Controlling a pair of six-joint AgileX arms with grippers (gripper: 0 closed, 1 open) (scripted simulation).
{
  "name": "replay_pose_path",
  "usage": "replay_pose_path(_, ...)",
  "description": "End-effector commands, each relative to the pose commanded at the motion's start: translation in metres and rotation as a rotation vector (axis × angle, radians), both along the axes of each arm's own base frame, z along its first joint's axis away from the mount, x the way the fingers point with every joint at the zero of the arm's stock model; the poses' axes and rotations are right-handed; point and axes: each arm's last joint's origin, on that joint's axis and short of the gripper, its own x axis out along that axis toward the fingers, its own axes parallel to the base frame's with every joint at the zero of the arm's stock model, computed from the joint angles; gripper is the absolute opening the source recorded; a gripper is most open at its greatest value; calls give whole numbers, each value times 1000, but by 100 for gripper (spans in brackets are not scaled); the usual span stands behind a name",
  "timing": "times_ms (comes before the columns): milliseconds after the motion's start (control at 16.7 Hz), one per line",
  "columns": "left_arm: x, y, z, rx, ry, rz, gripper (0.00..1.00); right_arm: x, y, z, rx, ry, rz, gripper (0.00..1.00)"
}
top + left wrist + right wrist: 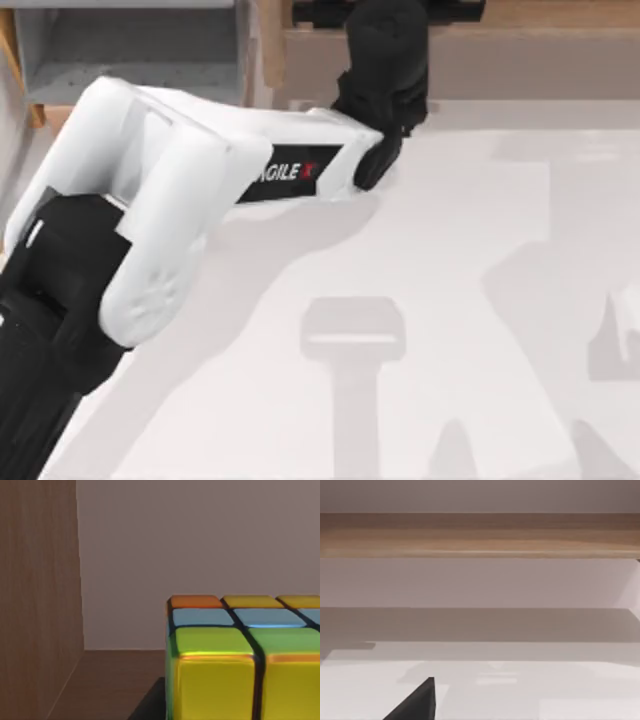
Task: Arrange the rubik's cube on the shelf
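Observation:
The rubik's cube [235, 660] shows very close in the left wrist view, with yellow, green, blue and orange squares between dark lines. It is over the shelf's brown floor [110, 680], near the wooden upright [35, 605]. My left gripper [388, 18] reaches over the shelf [540, 20] at the back of the table, just right of its upright. A dark finger [150, 705] lies against the cube's side, and the gripper looks shut on the cube. The black gripper body hides the cube from above. My right arm stays parked at the table's right edge [628, 318]; one dark fingertip [420, 700] of its gripper shows.
A grey box-like compartment [130, 50] stands at the back left, beside the shelf. The shelf's taupe front panel [520, 65] runs along the back. The white table [450, 300] carries the arms' shadows. The shelf's wooden ledge [480, 535] lies ahead in the right wrist view.

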Motion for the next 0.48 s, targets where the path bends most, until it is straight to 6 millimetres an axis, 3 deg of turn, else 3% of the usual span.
replay_pose_path(60, 0, 0, 0, 0, 0, 0, 0, 0, 0, 0, 0, 0, 0, 100)
replay_pose_path(480, 0, 0, 0, 0, 0, 0, 53, 0, 0, 0, 0, 0, 0, 100)
